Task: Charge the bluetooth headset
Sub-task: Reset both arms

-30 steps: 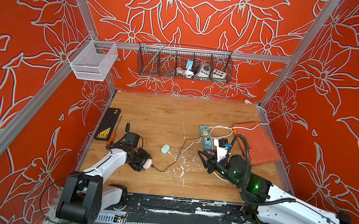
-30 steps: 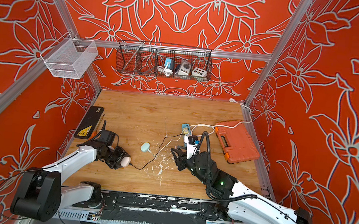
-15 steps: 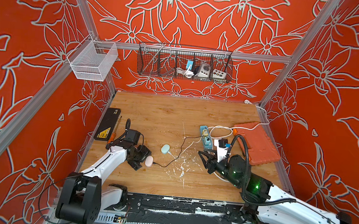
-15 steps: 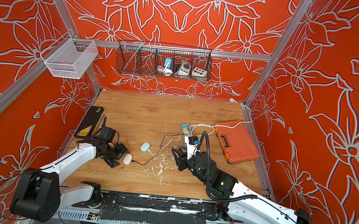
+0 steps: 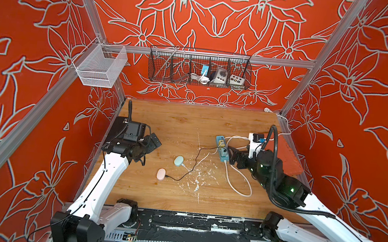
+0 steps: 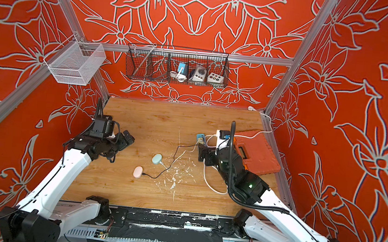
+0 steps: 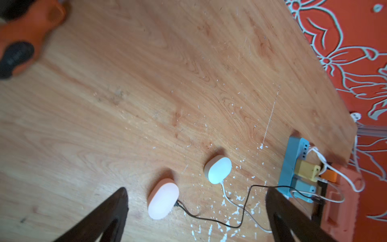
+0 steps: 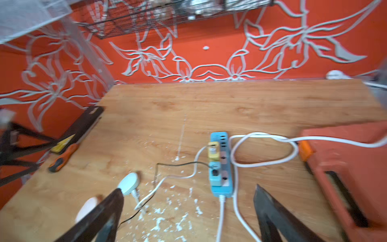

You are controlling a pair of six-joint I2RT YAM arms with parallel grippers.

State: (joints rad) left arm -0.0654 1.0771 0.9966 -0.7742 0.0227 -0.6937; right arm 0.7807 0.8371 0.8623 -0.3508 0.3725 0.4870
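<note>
Two cabled oval plastic cases, pink case [image 5: 161,174] and mint case [image 5: 178,160], lie between the wide-open, empty left hand [image 5: 152,142] and right hand [image 5: 233,156], which faces a blue power strip [image 5: 221,144].

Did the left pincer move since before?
Yes. The left pincer let go of the pink case and pulled away toward the back wall. It was level with the case. Now it is open, farther back than the mint case, which stayed put.

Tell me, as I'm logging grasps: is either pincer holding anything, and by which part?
Nothing is held. The left pincer stands open away from the pink case; the right pincer stands open near the power strip.
</note>
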